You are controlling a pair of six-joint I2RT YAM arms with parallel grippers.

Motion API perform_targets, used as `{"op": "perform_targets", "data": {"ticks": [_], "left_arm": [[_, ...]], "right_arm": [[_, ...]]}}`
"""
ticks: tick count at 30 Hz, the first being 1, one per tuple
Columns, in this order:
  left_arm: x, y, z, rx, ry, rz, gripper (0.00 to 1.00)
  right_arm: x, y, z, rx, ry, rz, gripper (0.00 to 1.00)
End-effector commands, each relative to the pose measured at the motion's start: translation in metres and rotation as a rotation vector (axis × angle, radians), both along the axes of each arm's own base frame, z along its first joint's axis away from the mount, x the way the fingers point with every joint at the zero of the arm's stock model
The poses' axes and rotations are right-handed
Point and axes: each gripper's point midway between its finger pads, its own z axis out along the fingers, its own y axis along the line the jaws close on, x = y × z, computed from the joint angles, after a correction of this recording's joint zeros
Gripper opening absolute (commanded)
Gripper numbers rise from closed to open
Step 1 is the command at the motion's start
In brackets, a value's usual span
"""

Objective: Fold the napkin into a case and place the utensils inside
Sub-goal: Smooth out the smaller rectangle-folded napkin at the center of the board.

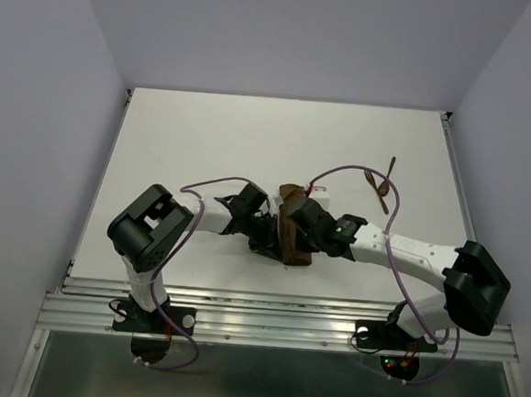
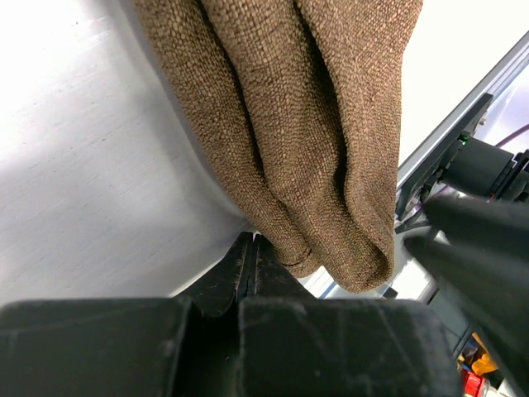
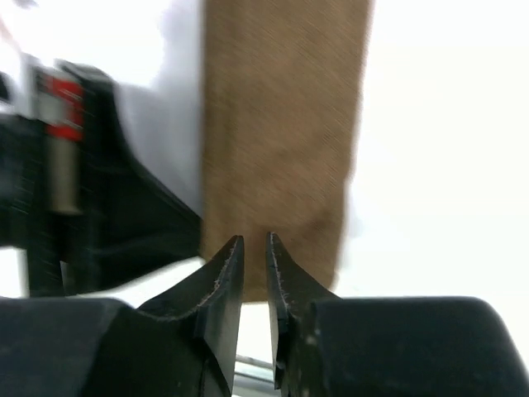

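Observation:
The napkin (image 1: 291,246) lies folded into a narrow, layered brown case at the table's middle, between my two grippers. My left gripper (image 1: 267,234) sits at its left side. In the left wrist view its jaws (image 2: 252,240) are pressed together with nothing between them, and the folded end of the napkin (image 2: 306,124) rests against the right finger. My right gripper (image 1: 308,218) is at the strip's right side; its jaws (image 3: 254,240) stand slightly apart, empty, just short of the napkin (image 3: 281,149). The utensils (image 1: 381,187) lie crossed at the back right.
The white table (image 1: 206,139) is walled on three sides. A ribbed metal rail (image 1: 275,314) runs along the near edge by the arm bases. Lilac cables (image 1: 341,172) loop over both arms. The right gripper shows as a dark blur (image 2: 479,248) in the left wrist view.

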Motion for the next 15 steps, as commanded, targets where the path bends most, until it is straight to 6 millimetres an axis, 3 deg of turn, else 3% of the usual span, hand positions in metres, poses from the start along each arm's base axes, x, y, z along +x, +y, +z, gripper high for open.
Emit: {"op": "perform_targets", "data": {"ticks": [1, 6, 12, 15], "left_arm": [[-0.006, 0.005, 0.002, 0.027, -0.024, -0.029, 0.00], [-0.006, 0.005, 0.000, 0.035, -0.020, -0.036, 0.00], [-0.004, 0.005, -0.001, 0.038, -0.020, -0.034, 0.00], [-0.003, 0.004, -0.001, 0.036, -0.022, -0.035, 0.00]], "right_arm": [[-0.010, -0.024, 0.001, -0.013, -0.007, -0.078, 0.21], [-0.030, -0.028, -0.016, -0.012, 0.076, -0.042, 0.23], [-0.029, -0.014, -0.006, 0.047, 0.050, 0.038, 0.34], [-0.026, -0.009, -0.008, 0.037, 0.049, 0.053, 0.34]]}}
